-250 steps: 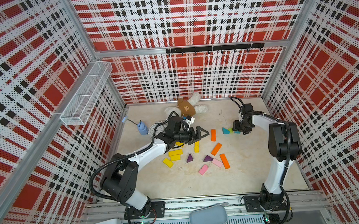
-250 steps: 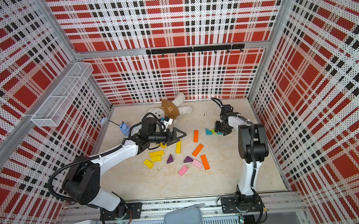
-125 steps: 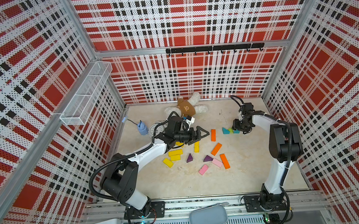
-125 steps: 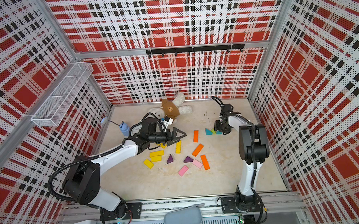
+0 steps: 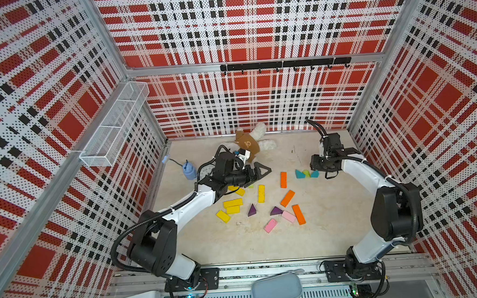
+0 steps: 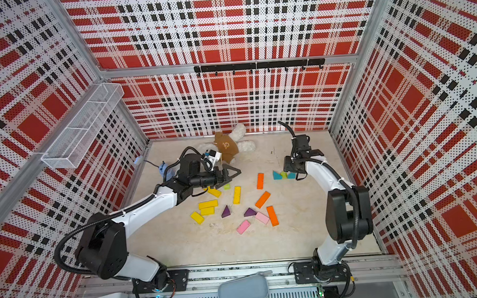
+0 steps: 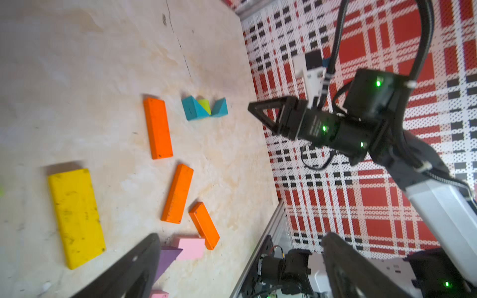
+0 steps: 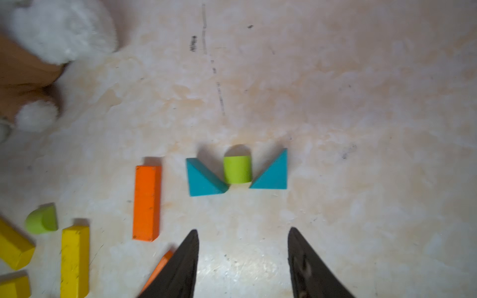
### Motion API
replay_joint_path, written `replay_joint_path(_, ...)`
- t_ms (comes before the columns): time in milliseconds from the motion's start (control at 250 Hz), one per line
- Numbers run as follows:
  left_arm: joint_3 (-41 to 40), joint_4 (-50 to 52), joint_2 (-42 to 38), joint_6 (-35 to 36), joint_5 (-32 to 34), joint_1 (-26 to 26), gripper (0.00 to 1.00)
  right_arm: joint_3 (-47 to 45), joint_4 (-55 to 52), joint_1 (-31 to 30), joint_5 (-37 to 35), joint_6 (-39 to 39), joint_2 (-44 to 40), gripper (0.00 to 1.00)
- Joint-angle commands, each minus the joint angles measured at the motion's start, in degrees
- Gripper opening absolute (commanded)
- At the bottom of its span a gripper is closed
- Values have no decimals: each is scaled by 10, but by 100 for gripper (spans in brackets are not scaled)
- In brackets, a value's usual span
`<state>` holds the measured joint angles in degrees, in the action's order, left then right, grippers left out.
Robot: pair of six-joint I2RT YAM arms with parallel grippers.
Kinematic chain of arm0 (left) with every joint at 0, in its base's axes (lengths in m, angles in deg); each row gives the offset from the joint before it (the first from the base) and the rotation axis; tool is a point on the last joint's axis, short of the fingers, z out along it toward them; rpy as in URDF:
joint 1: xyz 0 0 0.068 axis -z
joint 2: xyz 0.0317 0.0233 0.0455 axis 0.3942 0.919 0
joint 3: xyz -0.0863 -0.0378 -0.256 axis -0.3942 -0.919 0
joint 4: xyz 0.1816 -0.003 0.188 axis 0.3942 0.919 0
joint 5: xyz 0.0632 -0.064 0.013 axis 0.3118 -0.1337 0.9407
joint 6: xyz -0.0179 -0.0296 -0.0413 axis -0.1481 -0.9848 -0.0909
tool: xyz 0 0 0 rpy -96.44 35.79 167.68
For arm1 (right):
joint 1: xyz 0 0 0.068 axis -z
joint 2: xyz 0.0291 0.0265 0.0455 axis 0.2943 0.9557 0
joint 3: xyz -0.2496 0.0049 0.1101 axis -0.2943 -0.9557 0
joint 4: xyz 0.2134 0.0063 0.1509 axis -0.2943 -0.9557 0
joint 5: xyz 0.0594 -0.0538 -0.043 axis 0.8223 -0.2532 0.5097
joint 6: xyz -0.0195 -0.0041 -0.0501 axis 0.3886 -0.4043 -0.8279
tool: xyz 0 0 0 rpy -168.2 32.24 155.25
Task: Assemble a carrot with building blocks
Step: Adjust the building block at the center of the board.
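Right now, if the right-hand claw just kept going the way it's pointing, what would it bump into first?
Most likely the lime-green cylinder, set between two teal triangles, dead ahead of the open right gripper. If it slopes down, the table may come first.

Left arm [image 5: 190, 207]: you have it stretched forward and inward, forearm low. The wrist is rolled, so the left gripper [image 7: 241, 236] lies on its side. Its jaws stand wide apart with nothing between them.

Right arm [image 5: 359, 174]: you have it bent inward at the elbow. The right gripper [image 8: 242, 229] is tipped downward, jaws parted and empty.

The two grippers are well apart.
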<state>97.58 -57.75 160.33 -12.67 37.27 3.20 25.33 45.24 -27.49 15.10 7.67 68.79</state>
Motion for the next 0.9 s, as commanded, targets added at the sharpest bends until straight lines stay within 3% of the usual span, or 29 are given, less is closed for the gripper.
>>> replay_joint_path(0, -10, -13, -32, -8, 26, -27, 100, -14, -31, -52, -37, -15, -24, 54)
replay_joint_path(160, -8, -14, -40, -7, 19, -34, 100, -26, -74, -135, -54, -26, -16, 62)
replay_joint_path(360, -6, -16, -32, -11, 8, -30, 100, -39, -66, -196, -58, -42, 27, 83)
replay_joint_path(608, -6, -16, -30, -9, 6, -26, 100, 36, -47, -201, -27, -41, 114, 78)
replay_joint_path(897, -4, -16, -25, -8, 2, -25, 100, 98, -19, -191, -4, 24, 204, 76)
